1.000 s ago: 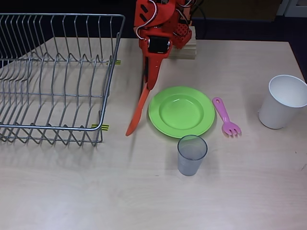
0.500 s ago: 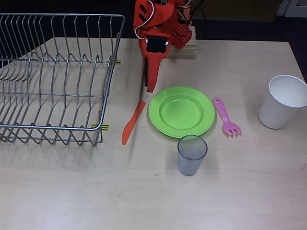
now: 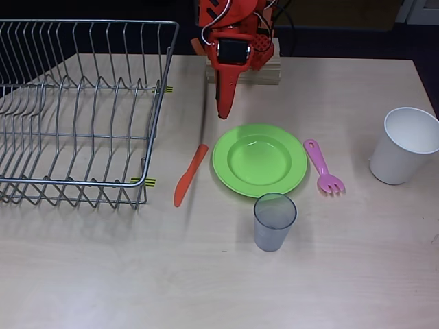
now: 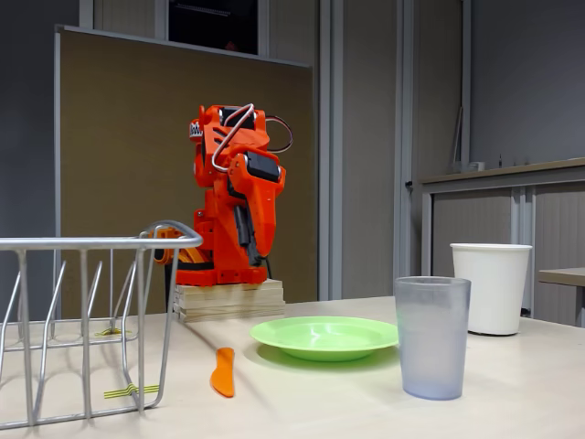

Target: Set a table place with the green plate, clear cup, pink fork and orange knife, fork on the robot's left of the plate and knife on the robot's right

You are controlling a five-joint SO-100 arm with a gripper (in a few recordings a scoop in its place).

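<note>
The green plate (image 3: 259, 160) (image 4: 324, 336) lies mid-table. In the overhead view the orange knife (image 3: 190, 175) (image 4: 223, 370) rests flat just left of it, and the pink fork (image 3: 324, 168) lies just right of it, tines toward the front. The clear cup (image 3: 274, 221) (image 4: 431, 337) stands upright in front of the plate. My gripper (image 3: 223, 111) (image 4: 248, 249) hangs above the table behind the plate's left rim, drawn back toward the arm's base. Its fingers look closed to a point and hold nothing.
A wire dish rack (image 3: 75, 110) (image 4: 82, 311) fills the left side of the table. A white cup (image 3: 405, 145) (image 4: 491, 285) stands at the right edge. The arm is mounted on a pale wooden block (image 3: 264, 72) (image 4: 228, 299) at the back.
A second ago the gripper held the knife slanting down toward the front by its handle; the knife now lies flat, let go. The gripper has since pulled back and swung slightly right.
</note>
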